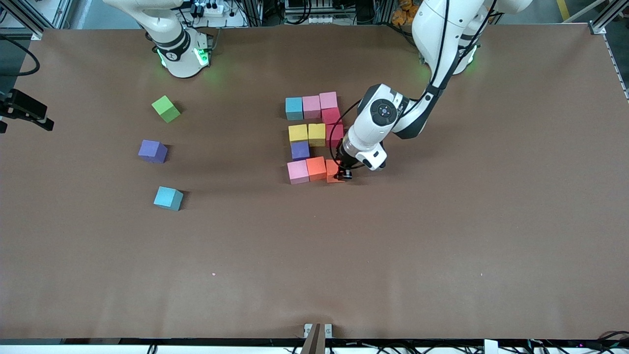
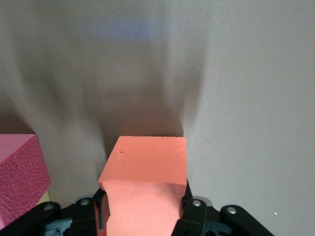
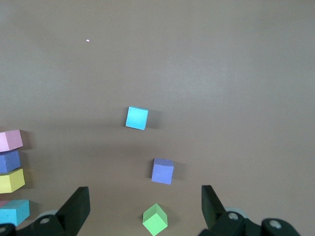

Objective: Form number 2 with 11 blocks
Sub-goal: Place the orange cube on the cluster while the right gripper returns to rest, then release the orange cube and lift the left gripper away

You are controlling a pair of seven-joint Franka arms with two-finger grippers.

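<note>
A: So, where's the left gripper (image 1: 344,173)?
B: Clamped on an orange block (image 2: 145,184) ending the 2's (image 1: 314,135) row nearest the front edge, mid-table.
A: The right gripper (image 3: 142,209)?
B: Waiting, fingers apart, above three loose cubes

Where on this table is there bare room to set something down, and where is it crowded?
Bare: the wide strip of table nearer the camera than all cubes. Crowded: the block figure under the left gripper. Green, purple, blue cubes dot the right arm's end.

robotics lab | aluminium frame rails (image 1: 29,19) | power strip (image 1: 212,8) | brown-covered table (image 1: 442,236)
</note>
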